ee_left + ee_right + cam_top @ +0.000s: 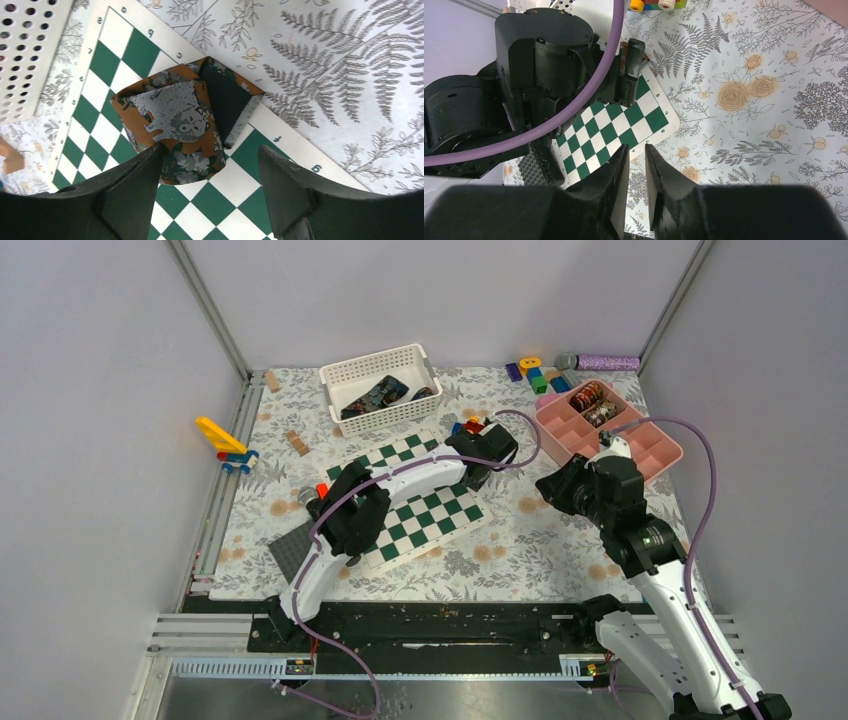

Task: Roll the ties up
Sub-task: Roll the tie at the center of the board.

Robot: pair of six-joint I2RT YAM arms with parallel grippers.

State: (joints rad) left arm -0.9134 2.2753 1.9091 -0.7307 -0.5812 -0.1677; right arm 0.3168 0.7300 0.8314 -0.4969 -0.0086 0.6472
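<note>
— Left hand (209,157), status?
— Jaws set wide apart, nothing clamped. It hangs over the far corner of the green-and-white chessboard (100,125), just right of the white basket (335,375). The basket contains loose dark ties (380,395).
— Position of the tie nearest that hand?
— One rust-brown tie (175,115) with a grey floral pattern lies loosely folded on that board corner. Part of it overhangs onto the floral worktop (325,75). It sits between the fingers, off centre. One finger (135,185) is at its edge, touching or just short of it; I cannot tell which. The other finger stands apart from it.
— Right hand (636,150)?
— Nearly closed. A narrow gap remains between the fingers and nothing is in it. It hovers above the worktop beside the board's right edge, facing the left arm (539,65).
— Farther right?
— A pink compartment tray (655,455). Small tight coils (588,397) stand in its far-left compartments.
</note>
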